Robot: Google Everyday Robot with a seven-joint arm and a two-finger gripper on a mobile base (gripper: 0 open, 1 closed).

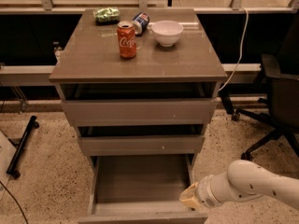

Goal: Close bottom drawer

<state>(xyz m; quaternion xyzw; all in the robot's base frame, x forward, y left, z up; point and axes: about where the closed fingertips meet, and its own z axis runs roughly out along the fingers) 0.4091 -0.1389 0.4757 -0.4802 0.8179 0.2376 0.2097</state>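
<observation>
1. While the bottom drawer (140, 178) stands pulled out toward the camera, a black floor stand (21, 146) lies at the far left, well apart from the cabinet (93, 59).
2. On the cabinet top, from the left, are a green packet (106, 15), an upright red cola can (126, 39), a blue can (140, 20) lying on its side, and a white bowl (167, 31). None bears on the task.
3. Below the top sit the top drawer (140, 110) and the middle drawer (140, 144), each with a dark gap above its front. The bottom drawer is the lowest of the three, with its grey tray exposed.
4. The flat front of the bottom drawer runs left to right along the lower edge of the view. Its travel lies at right angles to that axis, back toward the cabinet.
5. The gripper (189, 199) is at the right end of that front, by the right front corner of the tray, so the front stretches leftward from it. The gripper is closed. Contact with the drawer cannot be confirmed.
6. The white arm (252, 183) enters low from the right edge.
7. Judgement: the closing push is not yet delivered. It calls for the gripper to bear on the outer face of the front and drive away from the camera. A push applied at the right end alone may rack the drawer on its runners.
8. A white cable (240, 45) and a black office chair (280, 101) stand at the far right, apart from the cabinet
</observation>
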